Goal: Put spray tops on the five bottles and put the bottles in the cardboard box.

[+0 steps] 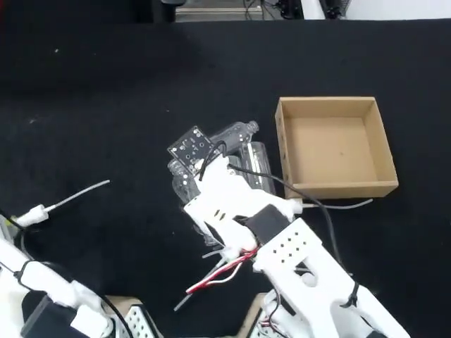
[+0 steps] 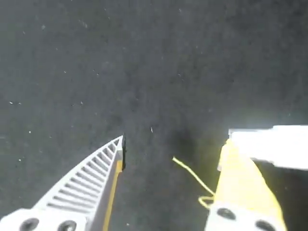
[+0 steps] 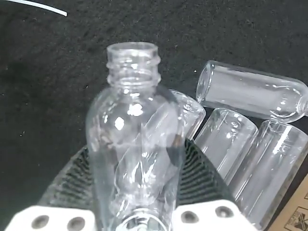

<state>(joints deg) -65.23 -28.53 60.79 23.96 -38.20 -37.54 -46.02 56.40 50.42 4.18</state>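
My right gripper (image 3: 137, 202) is shut on a clear bottle (image 3: 134, 144) whose threaded neck is open, with no spray top on it. Three more clear bottles (image 3: 240, 144) lie side by side just beyond it. From above, the right arm (image 1: 232, 201) covers part of this bottle cluster (image 1: 239, 134), just left of the cardboard box (image 1: 337, 186), which holds nothing. A white spray top (image 1: 32, 215) with a long tube lies at the far left. My left gripper (image 2: 173, 154) hangs open over bare black cloth, with a white spray top (image 2: 269, 144) beside one finger.
Another spray top (image 1: 304, 205) lies by the box's near wall, its tube running right. Loose tubes (image 1: 211, 255) poke out from under the right arm. The left arm (image 1: 42, 292) sits at the bottom left corner. Black cloth covers the far table.
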